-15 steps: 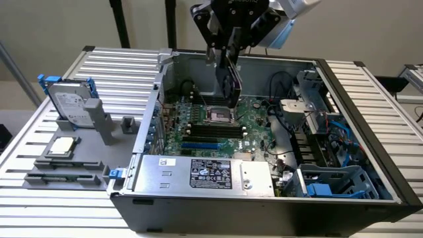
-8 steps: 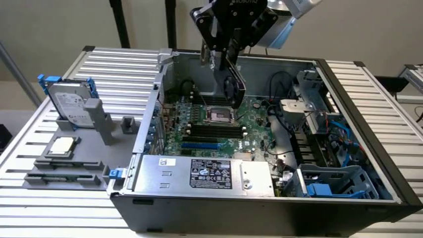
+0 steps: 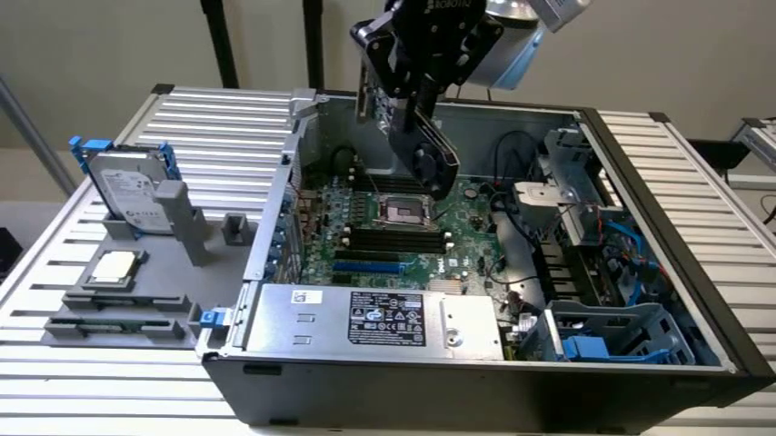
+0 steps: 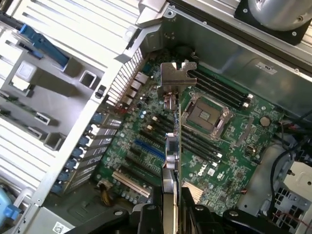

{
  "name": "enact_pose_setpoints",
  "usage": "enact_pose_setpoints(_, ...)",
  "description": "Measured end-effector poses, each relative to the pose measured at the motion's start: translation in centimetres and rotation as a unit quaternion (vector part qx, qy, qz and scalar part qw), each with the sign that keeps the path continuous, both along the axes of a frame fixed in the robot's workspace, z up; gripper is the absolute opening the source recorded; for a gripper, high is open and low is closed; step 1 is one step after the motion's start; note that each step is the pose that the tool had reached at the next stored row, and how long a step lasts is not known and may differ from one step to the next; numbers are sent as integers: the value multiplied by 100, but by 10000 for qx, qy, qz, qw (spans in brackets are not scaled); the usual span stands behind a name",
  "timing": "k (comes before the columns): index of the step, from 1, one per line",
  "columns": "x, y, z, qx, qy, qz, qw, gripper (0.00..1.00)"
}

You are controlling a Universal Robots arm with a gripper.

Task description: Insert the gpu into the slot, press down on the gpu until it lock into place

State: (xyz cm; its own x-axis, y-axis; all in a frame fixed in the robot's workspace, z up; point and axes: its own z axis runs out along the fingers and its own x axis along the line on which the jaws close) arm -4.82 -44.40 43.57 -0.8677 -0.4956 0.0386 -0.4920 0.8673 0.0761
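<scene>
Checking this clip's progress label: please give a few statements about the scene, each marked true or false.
1. The gripper grips the gpu. True.
2. The gpu is seated in the slot. False: it hangs above the motherboard, and the blue slot is bare.
3. The case is closed. False: its side is open, showing the motherboard.
4. A hard drive stands outside the case, on the exterior view's left. True.
</scene>
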Motion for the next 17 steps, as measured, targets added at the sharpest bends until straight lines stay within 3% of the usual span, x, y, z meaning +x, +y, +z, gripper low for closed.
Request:
enact_pose_setpoints(5,0,0,-9,0,-2,450,9990,26)
enact_pose_setpoints(9,0,0,-16,0,-4,814,9967,26)
enact_pose_setpoints(13,0,0,-23,0,-6,1175,9931,26)
enact_pose_setpoints(17,0,0,-30,0,-8,1540,9881,26)
